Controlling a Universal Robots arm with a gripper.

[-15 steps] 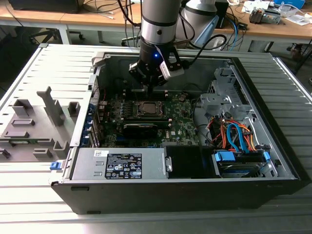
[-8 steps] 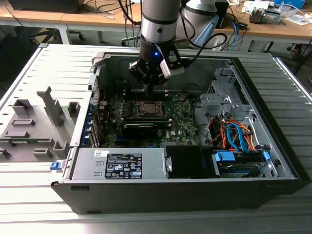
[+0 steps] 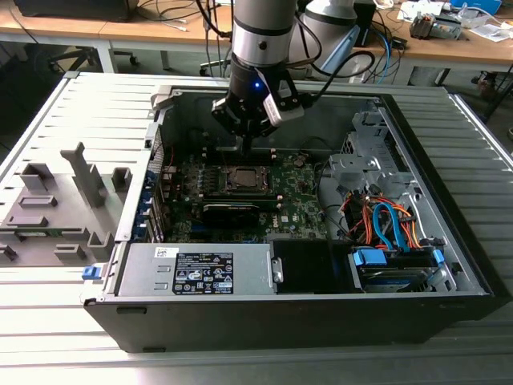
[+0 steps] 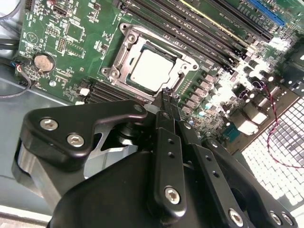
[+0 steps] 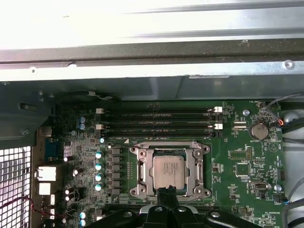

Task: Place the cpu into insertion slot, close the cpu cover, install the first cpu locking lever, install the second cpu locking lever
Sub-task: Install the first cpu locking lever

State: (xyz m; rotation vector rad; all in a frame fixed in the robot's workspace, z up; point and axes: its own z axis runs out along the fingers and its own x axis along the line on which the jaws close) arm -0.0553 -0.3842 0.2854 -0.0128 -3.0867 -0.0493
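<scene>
An open computer case [image 3: 321, 265] lies on its side on a grey ribbed worktop [image 3: 72, 120], with wooden desks [image 3: 160, 36] strewn with cables behind it. The tool [image 3: 247, 144] hangs inside the case over the green motherboard [image 5: 247, 161]; its fingers [image 4: 167, 102] look drawn together with nothing between them. The cpu [image 5: 169, 171] sits in its socket just beyond the fingertips in both wrist views, with the cpu cover [image 5: 142, 171] lying flat around it. Grey plastic fixtures [image 3: 56, 208] stand on the worktop well off to the exterior view's left of the tool, and orange and blue cables [image 3: 385, 224] fill the case toward the exterior view's right.
</scene>
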